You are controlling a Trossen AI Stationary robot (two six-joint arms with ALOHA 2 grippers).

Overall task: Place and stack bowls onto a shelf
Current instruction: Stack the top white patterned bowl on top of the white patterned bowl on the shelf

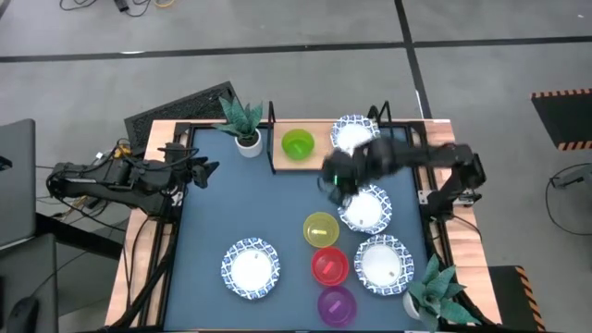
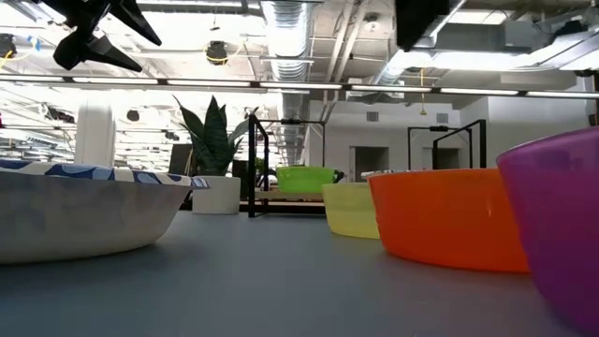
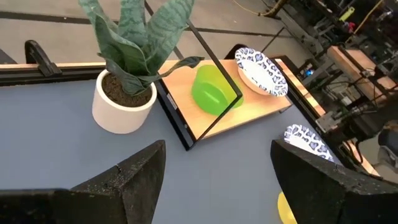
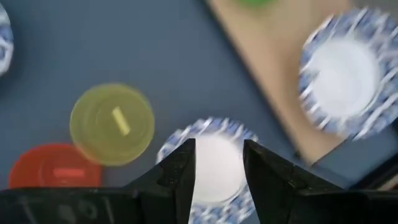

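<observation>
The wooden shelf (image 1: 319,155) stands at the table's far edge and carries the green bowl (image 1: 297,144) and one blue-rimmed white bowl (image 1: 354,132). Three more white bowls (image 1: 365,208) (image 1: 381,263) (image 1: 251,267) rest on the blue tabletop, with the yellow (image 1: 320,228), red (image 1: 329,265) and purple (image 1: 337,303) bowls between them. My right gripper (image 1: 331,180) hovers open in front of the shelf; its wrist view shows the fingers (image 4: 219,152) over a white bowl (image 4: 214,180), apart from it. My left gripper (image 1: 205,171) waits open at the table's left edge.
A potted plant (image 1: 242,125) stands at the shelf's left end, and another (image 1: 435,291) at the near right corner. The shelf's black frame posts (image 1: 270,120) rise at its ends. Bare blue tabletop (image 1: 250,199) lies in the left and middle areas.
</observation>
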